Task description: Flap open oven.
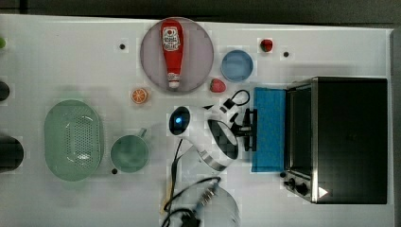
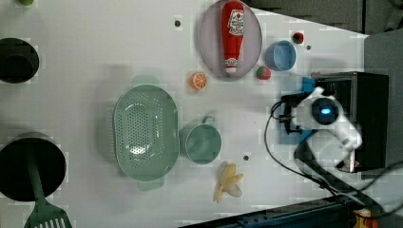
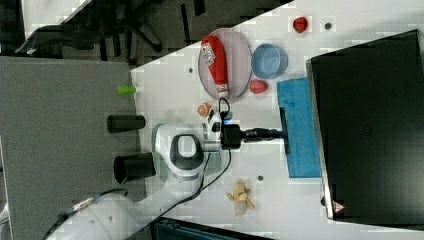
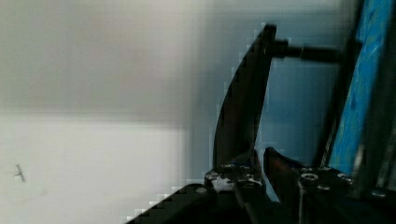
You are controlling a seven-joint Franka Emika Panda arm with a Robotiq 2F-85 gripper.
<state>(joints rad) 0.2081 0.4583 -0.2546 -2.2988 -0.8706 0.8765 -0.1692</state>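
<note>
One gripper (image 1: 249, 128) clamps the dark bar handle (image 1: 254, 129); toaster oven (image 1: 347, 139) door (image 1: 269, 128) is only partway down, still tilted.

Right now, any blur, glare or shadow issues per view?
Wrist view: mildly soft, the oven door a textured blue strip. Top view: soft shadow beside the colander, no glare on the blue door. Left view: evenly lit, blocky. Right view: oven top uniformly dark.
</note>
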